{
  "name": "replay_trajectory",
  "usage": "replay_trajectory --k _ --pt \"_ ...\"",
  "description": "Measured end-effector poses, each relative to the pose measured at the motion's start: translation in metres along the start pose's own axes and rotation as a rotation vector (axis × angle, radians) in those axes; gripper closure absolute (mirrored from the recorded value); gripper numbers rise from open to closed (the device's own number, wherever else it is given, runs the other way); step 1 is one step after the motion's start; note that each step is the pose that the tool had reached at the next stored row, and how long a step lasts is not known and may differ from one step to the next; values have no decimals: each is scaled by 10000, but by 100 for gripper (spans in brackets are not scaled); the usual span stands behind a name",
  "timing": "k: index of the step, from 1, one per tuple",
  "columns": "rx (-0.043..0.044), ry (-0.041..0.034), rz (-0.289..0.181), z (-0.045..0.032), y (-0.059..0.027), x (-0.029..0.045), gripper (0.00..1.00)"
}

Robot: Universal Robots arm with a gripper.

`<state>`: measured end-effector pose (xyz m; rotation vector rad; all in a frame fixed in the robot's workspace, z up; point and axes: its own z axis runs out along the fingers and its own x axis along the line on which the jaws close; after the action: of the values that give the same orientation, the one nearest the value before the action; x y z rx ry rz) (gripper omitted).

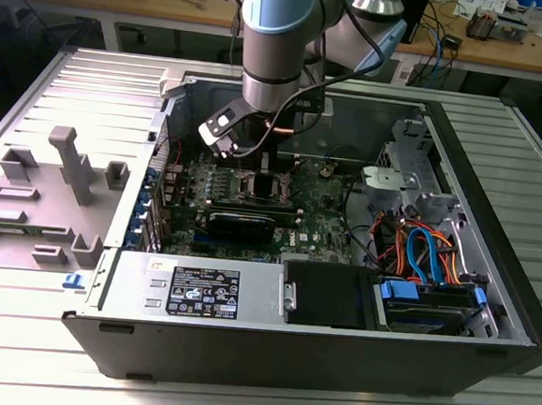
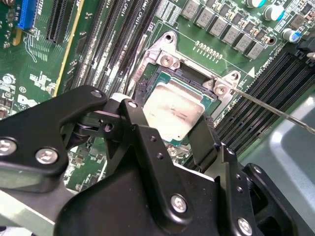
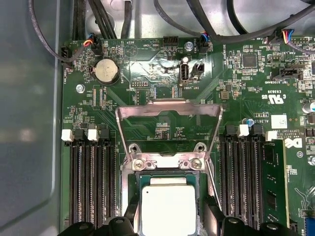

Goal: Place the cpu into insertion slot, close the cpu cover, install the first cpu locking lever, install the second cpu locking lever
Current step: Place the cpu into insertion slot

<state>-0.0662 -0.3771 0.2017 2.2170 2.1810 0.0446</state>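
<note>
The cpu (image 3: 168,206), a silver-topped square chip (image 2: 174,113), sits level inside the insertion slot (image 2: 189,82), whose metal rim (image 3: 167,162) shows beside it. My gripper (image 3: 170,222) straddles the chip; its black fingers (image 2: 203,135) stand open above two opposite edges of it, so it is not shut on the cpu. The cpu cover (image 3: 167,110), a thin silver frame, stands raised on its hinges beyond the slot. A thin wire locking lever (image 2: 275,110) stands out free beside the slot. In the exterior view the gripper (image 1: 262,178) reaches down into the open computer case.
Long black memory slots (image 3: 91,182) run along both sides of the socket (image 3: 241,177). A coin battery (image 3: 107,72) and cables lie past the cover. The case wall (image 1: 498,183), coloured cables (image 1: 427,252) and a power supply (image 1: 198,291) ring the board. A grey fixture (image 1: 56,186) lies at the exterior view's left.
</note>
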Motion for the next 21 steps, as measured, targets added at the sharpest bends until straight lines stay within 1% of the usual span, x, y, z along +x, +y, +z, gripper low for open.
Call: replay_trajectory --k 4,5,8,9,14,15,16,18,20,21 --pt "1 19 4 12 13 0 38" --pt "3 39 6 15 13 0 38" --pt "4 168 10 16 13 1 38" --pt "3 185 12 16 13 1 38" --pt "4 190 11 16 14 1 37" --pt "3 191 11 15 14 1 31" --pt "3 190 11 14 14 1 31" --pt "4 187 11 -2 15 0 31" --pt "3 188 11 -48 17 0 31" --pt "3 188 11 -59 17 0 31"
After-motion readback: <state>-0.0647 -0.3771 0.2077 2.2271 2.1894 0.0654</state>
